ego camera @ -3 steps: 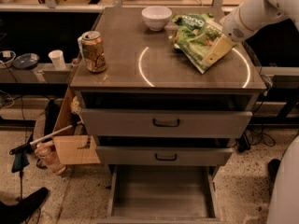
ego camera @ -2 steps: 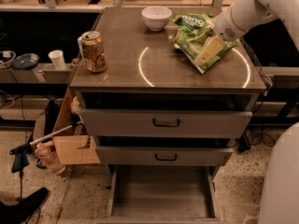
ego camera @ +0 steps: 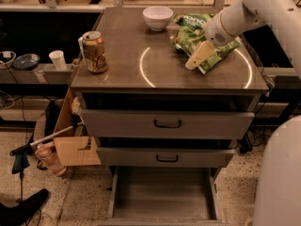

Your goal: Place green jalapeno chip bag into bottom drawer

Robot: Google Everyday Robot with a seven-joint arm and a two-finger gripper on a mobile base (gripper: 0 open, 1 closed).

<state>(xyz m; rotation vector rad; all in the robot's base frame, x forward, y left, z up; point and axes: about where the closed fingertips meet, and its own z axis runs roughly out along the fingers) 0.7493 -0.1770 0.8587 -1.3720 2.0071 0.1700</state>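
Crinkly green jalapeno chip bag flat on cabinet top, under gripper; bottom drawer open.

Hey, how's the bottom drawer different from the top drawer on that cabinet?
The bottom drawer is pulled far out, its inside in view; the top drawer sits only slightly out. The top drawer has a black handle; the bottom drawer shows none and is narrower. Both are grey. The gripper is at the green jalapeno chip bag on the cabinet top.

No text can be read for certain: the big white lettering on the small bright-green foil bag at upper right, just under the gripper, and the label of the golden metal drink can at upper left are too blurred.
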